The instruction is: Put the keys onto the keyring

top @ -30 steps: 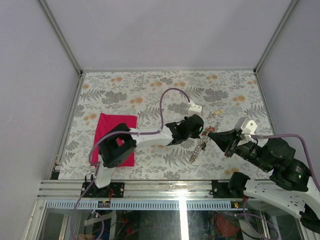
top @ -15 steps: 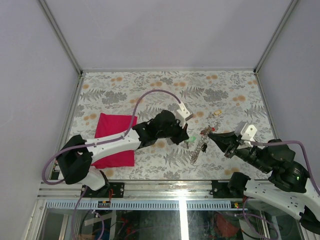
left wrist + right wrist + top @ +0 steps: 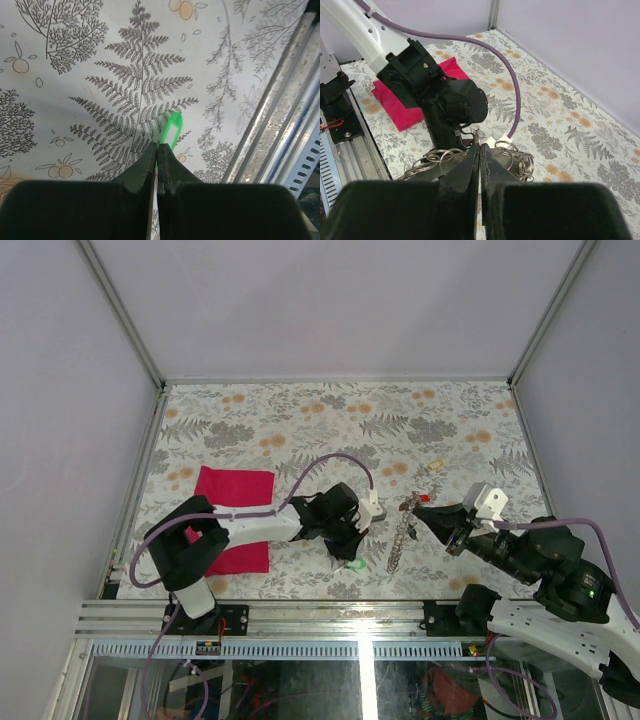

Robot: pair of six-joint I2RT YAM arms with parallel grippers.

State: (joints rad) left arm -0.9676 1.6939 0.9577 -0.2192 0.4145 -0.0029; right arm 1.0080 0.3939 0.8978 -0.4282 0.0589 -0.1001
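My left gripper (image 3: 156, 146) is shut on a green key (image 3: 172, 127), whose plastic head sticks out past the fingertips just over the patterned table. In the top view this gripper (image 3: 352, 550) sits near the table's front, left of the keyring, with the green key (image 3: 356, 563) at its tip. My right gripper (image 3: 480, 146) is shut on one ring of the keyring (image 3: 432, 159), a chain of silver rings draped to both sides of the jaws. In the top view the keyring (image 3: 400, 535) hangs from the right gripper (image 3: 422, 510). A red key (image 3: 424, 498) shows at the chain's top.
A pale yellow key (image 3: 433, 467) lies on the table behind the right gripper. A magenta cloth (image 3: 235, 510) lies at the left, partly under the left arm; it also shows in the right wrist view (image 3: 400, 97). The metal front rail (image 3: 280, 125) runs just in front of the left gripper.
My left gripper has pulled back from beside the keyring toward the table's front, carrying the green key. My right gripper has barely moved and still holds the chain.
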